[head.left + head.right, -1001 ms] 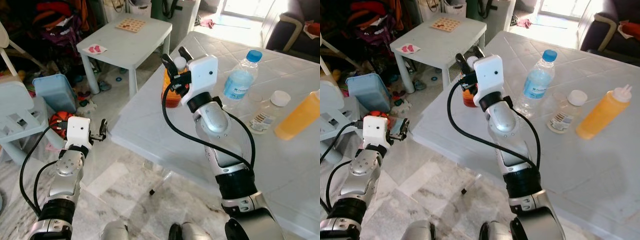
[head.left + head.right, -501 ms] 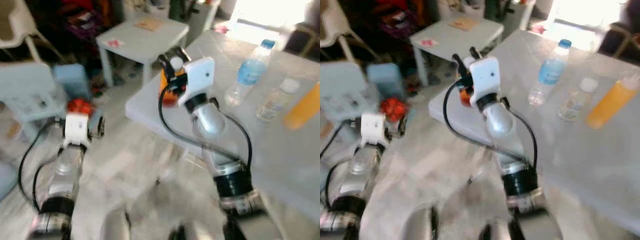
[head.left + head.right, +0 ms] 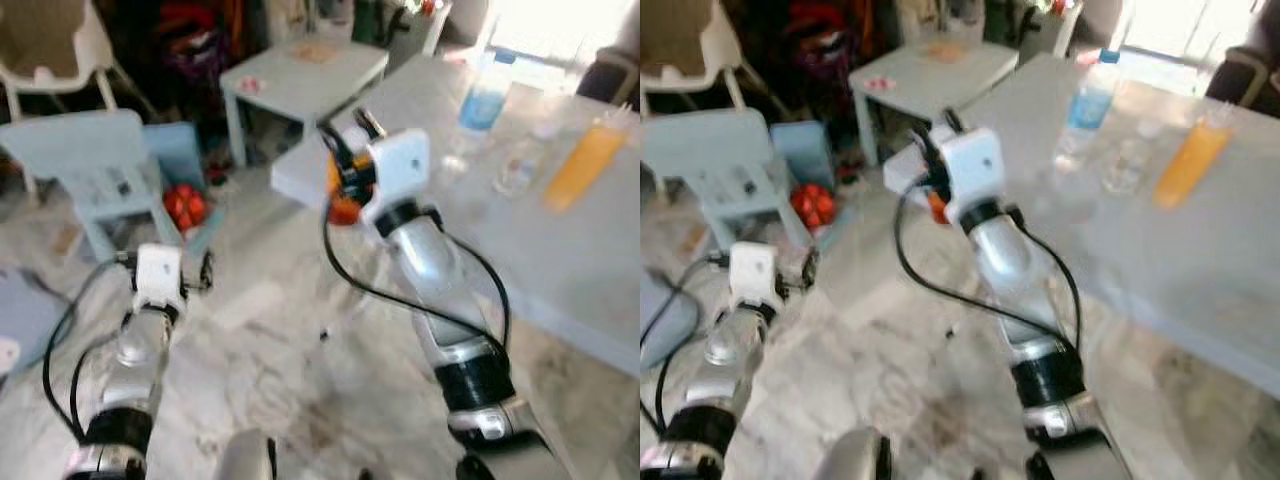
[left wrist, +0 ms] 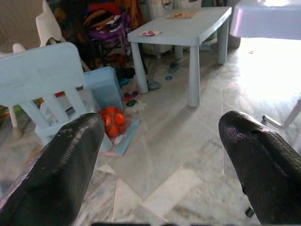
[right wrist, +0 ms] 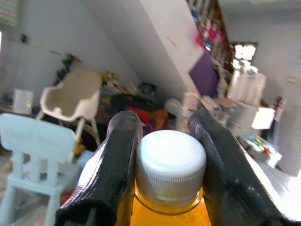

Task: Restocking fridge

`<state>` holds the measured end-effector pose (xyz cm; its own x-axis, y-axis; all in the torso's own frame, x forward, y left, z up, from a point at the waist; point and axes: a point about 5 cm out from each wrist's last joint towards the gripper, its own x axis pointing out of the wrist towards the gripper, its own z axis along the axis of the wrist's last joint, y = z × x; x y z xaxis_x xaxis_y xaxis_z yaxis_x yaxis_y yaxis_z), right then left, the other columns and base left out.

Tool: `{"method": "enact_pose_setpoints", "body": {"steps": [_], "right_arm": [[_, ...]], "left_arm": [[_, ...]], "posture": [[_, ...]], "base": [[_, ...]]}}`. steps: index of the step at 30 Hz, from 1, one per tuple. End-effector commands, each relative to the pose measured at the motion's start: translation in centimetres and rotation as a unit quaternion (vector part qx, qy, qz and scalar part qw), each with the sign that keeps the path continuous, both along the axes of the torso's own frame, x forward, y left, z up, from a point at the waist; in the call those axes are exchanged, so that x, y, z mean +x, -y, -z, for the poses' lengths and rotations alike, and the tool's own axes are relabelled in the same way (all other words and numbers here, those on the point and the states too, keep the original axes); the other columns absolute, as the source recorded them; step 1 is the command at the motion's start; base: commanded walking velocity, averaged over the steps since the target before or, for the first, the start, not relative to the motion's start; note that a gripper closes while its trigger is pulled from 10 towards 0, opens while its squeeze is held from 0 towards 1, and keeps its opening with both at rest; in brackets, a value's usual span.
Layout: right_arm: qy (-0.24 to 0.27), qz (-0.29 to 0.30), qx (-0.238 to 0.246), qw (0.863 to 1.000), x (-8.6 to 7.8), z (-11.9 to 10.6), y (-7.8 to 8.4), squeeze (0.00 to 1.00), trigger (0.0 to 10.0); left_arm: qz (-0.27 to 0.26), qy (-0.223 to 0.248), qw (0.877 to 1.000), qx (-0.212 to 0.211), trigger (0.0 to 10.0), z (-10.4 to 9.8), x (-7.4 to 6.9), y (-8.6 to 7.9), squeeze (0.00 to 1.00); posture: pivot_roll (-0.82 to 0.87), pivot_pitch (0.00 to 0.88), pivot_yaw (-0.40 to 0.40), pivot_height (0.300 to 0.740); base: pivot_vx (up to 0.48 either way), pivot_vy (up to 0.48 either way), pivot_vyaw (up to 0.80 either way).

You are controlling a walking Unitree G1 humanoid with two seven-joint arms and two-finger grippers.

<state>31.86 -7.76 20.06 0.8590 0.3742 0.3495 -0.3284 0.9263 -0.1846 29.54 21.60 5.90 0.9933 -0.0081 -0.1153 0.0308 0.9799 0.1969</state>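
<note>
Marble floor lay underfoot, the pale bench (image 3: 560, 260) at two o'clock keeping three bottles. Right pincer (image 5: 160, 165) pinched a white-capped orange juice bottle (image 5: 170, 169); left pincer (image 4: 160, 155) hung spread, so restocking looked barely begun.

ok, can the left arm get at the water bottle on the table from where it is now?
Probably not. The left gripper hangs low over the floor, away from the table, and the water bottle stands at its far side, beyond the right arm.

open marble floor (image 3: 270, 330) ahead, small table (image 3: 305, 75) and chair (image 3: 90, 165) beyond
</note>
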Motion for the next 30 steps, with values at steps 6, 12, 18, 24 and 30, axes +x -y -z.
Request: {"method": "enact_pose_setpoints", "body": {"steps": [6, 12, 18, 24, 30], "right_arm": [[-0.025, -0.013, 0.001, 1.000, -0.9, 1.4, 0.5, 0.00, 10.0], [-0.071, -0.002, -0.001, 0.997, -2.2, 4.3, 2.3, 0.00, 10.0], [-0.116, 0.074, -0.016, 0.990, -2.1, 6.3, 4.1, 0.00, 10.0], [-0.126, 0.075, -0.030, 0.989, -2.2, 7.5, 4.3, 0.00, 10.0], [-0.169, 0.072, -0.002, 0.983, -3.1, 9.3, 4.5, 0.00, 10.0]], "left_arm": [[0.006, -0.012, 1.000, 0.017, 10.0, 0.7, -1.7, -0.8, 0.00], [-0.012, -0.037, 0.999, 0.011, 10.0, 1.9, -4.4, -2.0, 0.00], [-0.053, -0.044, 0.998, 0.010, 10.0, 2.3, -6.5, -2.7, 0.00], [-0.102, -0.016, 0.994, 0.038, 10.0, 1.7, -6.6, -2.6, 0.00], [-0.110, -0.026, 0.993, 0.046, 10.0, 1.9, -6.8, -2.3, 0.00]], "posture": [[0.11, 0.000, -0.040, 0.740], [0.11, 0.000, -0.014, 0.740], [0.12, 0.000, -0.021, 0.740], [0.13, 0.000, -0.047, 0.740], [0.12, 0.000, -0.045, 0.740]], "base": [[-0.085, 0.000, 0.00], [0.000, 0.000, 0.00], [0.000, 0.000, 0.00], [0.000, 0.000, 0.00], [0.000, 0.000, 0.08]]}}
